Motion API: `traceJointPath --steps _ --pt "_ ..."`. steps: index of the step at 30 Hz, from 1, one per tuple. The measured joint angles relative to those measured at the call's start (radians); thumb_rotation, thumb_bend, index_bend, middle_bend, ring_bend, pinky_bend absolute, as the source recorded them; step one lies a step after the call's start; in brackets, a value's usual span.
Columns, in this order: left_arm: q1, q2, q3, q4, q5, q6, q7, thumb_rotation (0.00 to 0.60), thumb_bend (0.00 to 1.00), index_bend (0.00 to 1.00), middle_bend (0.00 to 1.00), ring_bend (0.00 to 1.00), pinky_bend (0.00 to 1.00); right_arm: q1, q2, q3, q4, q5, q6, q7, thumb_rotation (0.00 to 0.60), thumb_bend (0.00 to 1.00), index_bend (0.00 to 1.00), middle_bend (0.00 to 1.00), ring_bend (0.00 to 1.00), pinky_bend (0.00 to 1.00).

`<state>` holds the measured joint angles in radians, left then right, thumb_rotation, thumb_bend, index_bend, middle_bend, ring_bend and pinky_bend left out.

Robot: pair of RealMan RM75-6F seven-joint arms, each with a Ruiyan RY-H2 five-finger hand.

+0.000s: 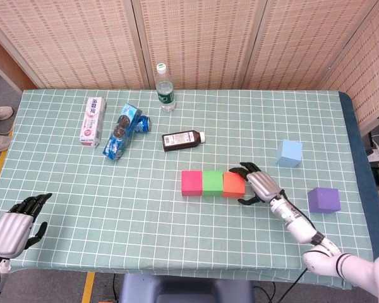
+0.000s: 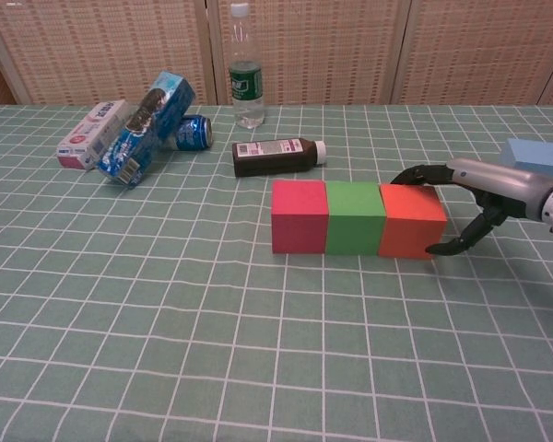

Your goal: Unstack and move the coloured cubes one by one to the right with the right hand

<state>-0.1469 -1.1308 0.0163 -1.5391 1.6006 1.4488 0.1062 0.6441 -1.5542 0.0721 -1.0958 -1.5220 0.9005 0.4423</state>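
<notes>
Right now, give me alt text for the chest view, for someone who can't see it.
The right hand reaches in from the right, fingers spread around the orange cube, which ends a row with a green cube and pink cube. A blue cube sits behind the hand; bottles, a can and packets lie further back.

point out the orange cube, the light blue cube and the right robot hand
orange cube [image 2: 411, 222], chest view, front face
light blue cube [image 1: 289, 153], head view, top face
right robot hand [image 1: 258, 184], head view, back of hand

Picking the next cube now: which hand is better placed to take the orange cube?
The right hand: its open fingers bracket the orange foam cube. The left hand rests at the table's far left corner.
</notes>
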Motion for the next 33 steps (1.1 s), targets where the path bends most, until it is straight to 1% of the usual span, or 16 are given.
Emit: traceJointPath --steps 3,4,6,7,8,10,12,16,18,20,24,25,28,31,33 --pt "0.001 0.001 0.000 0.001 0.001 0.004 -0.004 0.600 0.47 0.13 0.19 0.20 0.39 0.004 -0.022 -0.003 0.028 -0.008 0.015 0.015 0.600 0.11 0.28 0.29 0.00 0.00" --pt "0.002 0.001 0.000 0.001 0.002 0.005 -0.005 0.600 0.47 0.13 0.19 0.20 0.39 0.004 -0.031 -0.003 0.041 -0.011 0.026 0.019 0.600 0.11 0.34 0.32 0.01 0.00" --pt "0.003 0.001 0.001 0.002 0.005 0.009 -0.007 0.600 0.47 0.13 0.19 0.20 0.39 0.003 -0.044 -0.003 0.061 -0.016 0.048 0.024 0.600 0.11 0.46 0.40 0.07 0.00" --pt "0.003 0.001 0.001 0.003 0.006 0.009 -0.007 0.600 0.47 0.13 0.19 0.20 0.39 0.001 -0.053 -0.002 0.076 -0.019 0.067 0.026 0.600 0.11 0.54 0.44 0.11 0.01" --pt "0.003 0.001 0.001 0.003 0.006 0.009 -0.008 0.600 0.47 0.13 0.19 0.20 0.39 -0.002 -0.060 -0.002 0.088 -0.021 0.082 0.028 0.600 0.11 0.59 0.48 0.14 0.01" --pt "0.002 0.001 0.001 0.004 0.004 0.005 -0.008 0.600 0.47 0.13 0.19 0.20 0.39 -0.007 -0.074 0.000 0.116 -0.025 0.113 0.029 0.600 0.11 0.67 0.52 0.17 0.01" --pt "0.001 0.000 0.000 0.004 0.002 0.002 -0.008 0.600 0.47 0.13 0.19 0.20 0.39 -0.014 -0.085 0.002 0.142 -0.027 0.139 0.027 0.600 0.11 0.69 0.53 0.17 0.01" --pt "-0.001 0.001 0.001 0.002 0.000 -0.004 -0.006 0.600 0.47 0.13 0.19 0.20 0.39 -0.021 -0.083 0.003 0.147 -0.021 0.144 0.013 0.600 0.11 0.69 0.53 0.17 0.01" --pt "-0.001 0.001 0.001 0.001 0.002 -0.002 -0.006 0.600 0.47 0.13 0.19 0.20 0.39 -0.027 -0.066 0.000 0.139 -0.012 0.136 -0.005 0.600 0.11 0.69 0.53 0.17 0.01" --pt "-0.001 0.000 0.001 0.001 0.005 0.002 -0.009 0.600 0.47 0.13 0.19 0.20 0.39 -0.033 -0.020 -0.013 0.100 -0.002 0.106 -0.017 0.600 0.11 0.68 0.53 0.17 0.01" --pt "-0.005 -0.001 0.001 0.001 0.000 -0.011 -0.008 0.600 0.47 0.13 0.19 0.20 0.39 -0.048 0.104 -0.045 -0.055 0.014 0.051 -0.047 0.600 0.11 0.68 0.53 0.17 0.01" --pt "-0.006 -0.001 0.001 0.001 -0.001 -0.013 -0.006 0.600 0.47 0.13 0.19 0.20 0.39 -0.054 0.144 -0.057 -0.112 0.017 0.041 -0.067 0.600 0.11 0.67 0.53 0.17 0.01" --pt "-0.008 -0.002 0.002 -0.001 -0.001 -0.016 0.001 0.600 0.47 0.13 0.19 0.20 0.39 -0.077 0.241 -0.087 -0.253 0.021 0.032 -0.132 0.600 0.11 0.66 0.53 0.17 0.01" --pt "-0.008 -0.003 0.003 -0.002 0.000 -0.017 0.005 0.600 0.47 0.13 0.19 0.20 0.39 -0.101 0.331 -0.119 -0.368 0.018 0.034 -0.193 0.600 0.11 0.64 0.53 0.17 0.01" --pt "-0.008 -0.003 0.002 -0.003 -0.001 -0.017 0.005 0.600 0.47 0.13 0.19 0.20 0.39 -0.113 0.378 -0.135 -0.422 0.019 0.033 -0.229 0.600 0.11 0.61 0.53 0.17 0.01"
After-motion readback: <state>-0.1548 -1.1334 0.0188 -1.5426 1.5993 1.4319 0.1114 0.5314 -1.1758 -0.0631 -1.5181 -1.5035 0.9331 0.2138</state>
